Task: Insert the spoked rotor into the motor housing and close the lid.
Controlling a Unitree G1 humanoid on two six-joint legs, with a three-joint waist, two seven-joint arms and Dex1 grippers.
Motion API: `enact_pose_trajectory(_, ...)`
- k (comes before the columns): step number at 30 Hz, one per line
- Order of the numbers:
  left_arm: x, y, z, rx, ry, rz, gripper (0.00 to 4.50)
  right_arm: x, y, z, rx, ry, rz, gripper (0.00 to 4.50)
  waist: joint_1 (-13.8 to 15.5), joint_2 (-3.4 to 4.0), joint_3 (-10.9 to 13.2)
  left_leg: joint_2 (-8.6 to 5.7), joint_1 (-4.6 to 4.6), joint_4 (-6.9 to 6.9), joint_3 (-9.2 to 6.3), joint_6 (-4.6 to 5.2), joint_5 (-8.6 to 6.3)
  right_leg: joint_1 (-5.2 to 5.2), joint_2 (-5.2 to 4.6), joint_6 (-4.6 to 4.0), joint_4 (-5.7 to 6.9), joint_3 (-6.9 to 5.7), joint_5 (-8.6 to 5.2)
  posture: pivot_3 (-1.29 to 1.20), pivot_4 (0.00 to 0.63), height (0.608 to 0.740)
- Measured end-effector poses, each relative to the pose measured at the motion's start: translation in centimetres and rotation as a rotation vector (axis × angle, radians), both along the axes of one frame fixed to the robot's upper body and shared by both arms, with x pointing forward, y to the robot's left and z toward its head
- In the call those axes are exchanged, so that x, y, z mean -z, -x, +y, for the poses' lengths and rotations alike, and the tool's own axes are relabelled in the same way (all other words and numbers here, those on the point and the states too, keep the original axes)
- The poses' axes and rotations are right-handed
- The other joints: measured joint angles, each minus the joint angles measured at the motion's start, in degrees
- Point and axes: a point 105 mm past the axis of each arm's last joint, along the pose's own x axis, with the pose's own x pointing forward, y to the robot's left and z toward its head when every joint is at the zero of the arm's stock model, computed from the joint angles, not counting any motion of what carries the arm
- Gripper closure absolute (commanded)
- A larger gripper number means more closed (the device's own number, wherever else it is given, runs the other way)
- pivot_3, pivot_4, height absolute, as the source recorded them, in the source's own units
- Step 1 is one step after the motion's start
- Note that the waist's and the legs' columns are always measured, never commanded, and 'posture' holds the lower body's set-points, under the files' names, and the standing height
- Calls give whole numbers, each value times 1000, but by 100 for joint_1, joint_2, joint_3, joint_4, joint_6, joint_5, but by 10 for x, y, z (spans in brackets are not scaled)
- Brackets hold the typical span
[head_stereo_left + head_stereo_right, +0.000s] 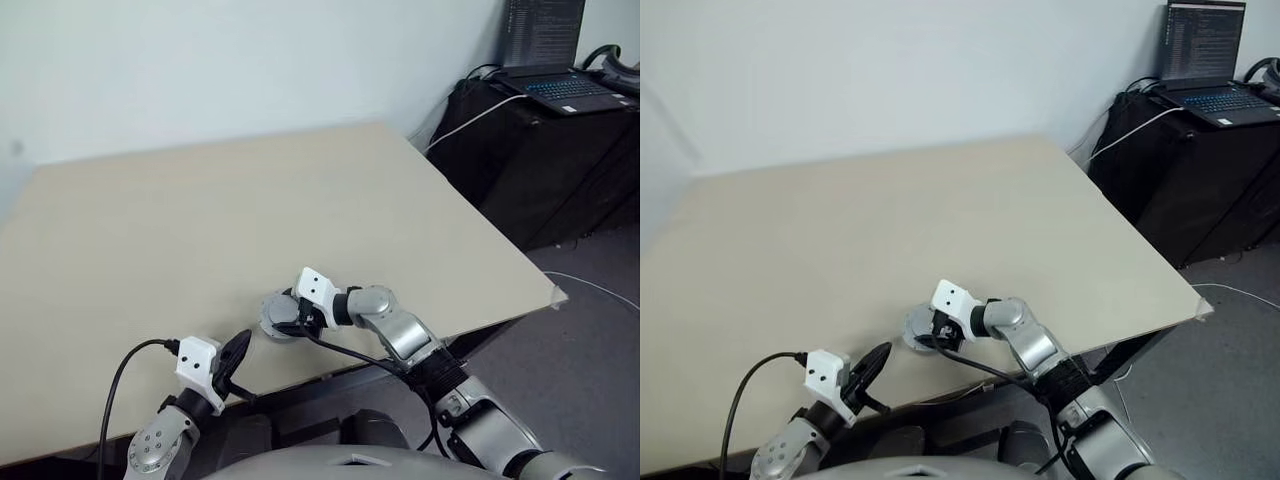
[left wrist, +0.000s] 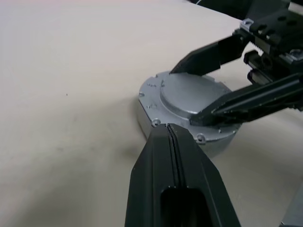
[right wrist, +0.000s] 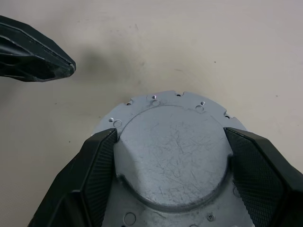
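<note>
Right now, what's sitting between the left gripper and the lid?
Nothing: bare table separates the shut left gripper from the lid, as the right wrist view shows. The right gripper straddles the lid's raised hub.

A large bench with a pale beige top stands in front of a plain light wall. Its right corner is sharp and reaches out over a grey floor. Behind the far right corner of the bench there is a dark cabinet. An open laptop sits on top of it, and its screen shows lines of text. A white cable hangs from the cabinet top toward the bench. Another thin white cable lies on the floor near the right corner.
</note>
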Motion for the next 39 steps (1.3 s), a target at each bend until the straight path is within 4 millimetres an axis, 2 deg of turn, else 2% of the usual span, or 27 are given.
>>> enact_pose_trajectory(20,2,-5,-1,25,-2,-33,4500,2,0,-1,0,18,12,1234,11,16,-23,0,1,0,0,0,0,1,-2,0,0,0,0,0,0,740)
enact_pose_trajectory(29,11,-3,1,30,-5,-15,4500,1,-1,-2,9,25,28,1234,21,25,-32,-5,0,0,0,2,-1,3,-7,1,-5,-2,0,0,0,740)
enact_pose_trajectory(39,11,-3,1,35,-5,-26,4500,1,0,-6,-10,39,-13,1234,25,25,-31,-6,-2,0,0,4,-3,3,-10,1,-9,-3,1,0,0,740)
